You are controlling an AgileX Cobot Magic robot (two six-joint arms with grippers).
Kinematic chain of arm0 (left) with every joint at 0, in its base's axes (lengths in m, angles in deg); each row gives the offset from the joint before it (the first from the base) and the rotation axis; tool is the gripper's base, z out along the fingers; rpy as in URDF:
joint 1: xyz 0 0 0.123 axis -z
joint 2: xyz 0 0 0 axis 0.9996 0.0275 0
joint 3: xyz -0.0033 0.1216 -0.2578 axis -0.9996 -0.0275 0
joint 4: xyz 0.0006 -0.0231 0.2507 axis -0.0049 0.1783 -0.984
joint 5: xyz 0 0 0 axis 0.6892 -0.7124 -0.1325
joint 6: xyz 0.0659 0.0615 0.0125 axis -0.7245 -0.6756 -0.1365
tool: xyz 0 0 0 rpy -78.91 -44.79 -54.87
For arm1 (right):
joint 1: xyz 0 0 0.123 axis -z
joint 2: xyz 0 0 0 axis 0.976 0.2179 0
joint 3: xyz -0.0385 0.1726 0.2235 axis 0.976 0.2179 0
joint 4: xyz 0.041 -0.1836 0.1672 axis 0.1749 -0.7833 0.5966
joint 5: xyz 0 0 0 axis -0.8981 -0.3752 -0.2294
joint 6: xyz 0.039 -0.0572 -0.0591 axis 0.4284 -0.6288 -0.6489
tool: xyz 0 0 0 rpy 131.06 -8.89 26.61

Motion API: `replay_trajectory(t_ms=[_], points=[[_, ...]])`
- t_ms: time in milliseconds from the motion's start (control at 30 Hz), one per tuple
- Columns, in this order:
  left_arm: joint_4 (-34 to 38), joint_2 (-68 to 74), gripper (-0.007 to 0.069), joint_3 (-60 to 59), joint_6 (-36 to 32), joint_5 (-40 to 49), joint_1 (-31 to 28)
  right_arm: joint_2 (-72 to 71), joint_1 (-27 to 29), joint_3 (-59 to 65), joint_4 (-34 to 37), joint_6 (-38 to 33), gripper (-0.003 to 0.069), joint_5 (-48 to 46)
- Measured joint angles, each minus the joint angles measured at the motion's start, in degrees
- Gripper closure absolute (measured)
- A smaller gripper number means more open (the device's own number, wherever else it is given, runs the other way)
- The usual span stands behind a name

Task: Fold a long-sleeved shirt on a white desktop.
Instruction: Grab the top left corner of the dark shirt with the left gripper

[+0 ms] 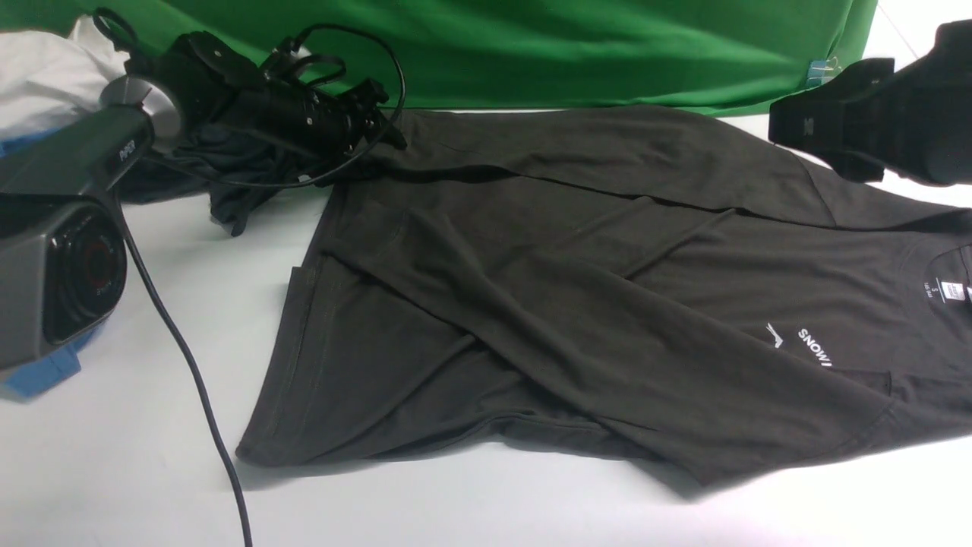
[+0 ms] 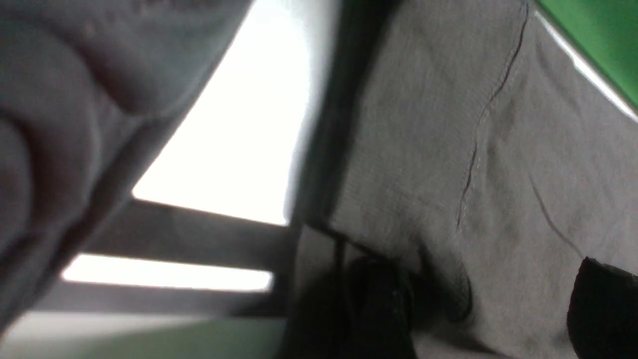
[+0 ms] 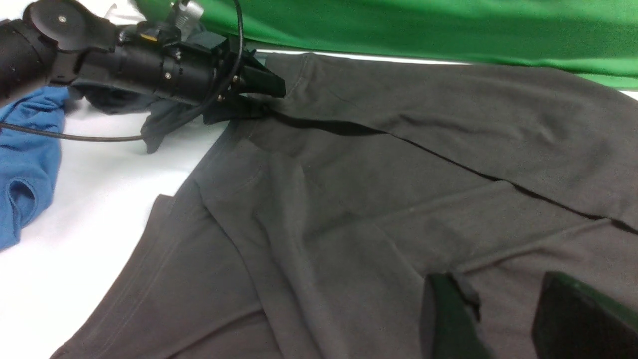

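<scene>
The long-sleeved shirt (image 1: 577, 304) lies spread on the white desktop (image 1: 114, 471), with its sleeves folded across the body and the white "SNOW" lettering at the right. My left gripper (image 1: 387, 129) is down at the shirt's far left corner. In the left wrist view its fingers (image 2: 603, 309) stand well apart with shirt fabric (image 2: 448, 124) between them. The right wrist view shows those jaws (image 3: 259, 94) straddling the shirt's edge. My right gripper (image 1: 797, 133) hovers over the far right shoulder. It is open (image 3: 508, 319) above the shirt (image 3: 374, 199), holding nothing.
A charcoal-grey garment (image 1: 228, 175) is bunched under the left arm. A blue garment (image 3: 25, 149) and a white cloth (image 1: 45, 68) lie at the far left. The green backdrop (image 1: 569, 45) closes the back. A black cable (image 1: 190, 365) runs across the desktop's left front.
</scene>
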Motion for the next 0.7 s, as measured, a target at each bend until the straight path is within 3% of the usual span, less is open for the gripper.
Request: replay_trajectory(t_ms=[233,367,567,700], points=[[1.0,1.0,0.0155,0.0,0.0,-4.4,-0.1,0.0,0.0,0.0,0.0,0.0,0.0417,0.0],[2.4,1.3,0.0223,0.0,-0.1,-4.6,-0.5,0.0,0.0,0.0,0.0,0.0,0.0417,0.0],[4.0,1.8,0.0442,0.0,-2.6,-6.5,-0.6,0.0,0.0,0.0,0.0,-0.7,0.0417,-0.5],[4.5,2.2,0.0536,0.0,-3.4,-6.7,-0.6,0.0,0.0,0.0,0.0,-1.0,0.0417,-1.5]])
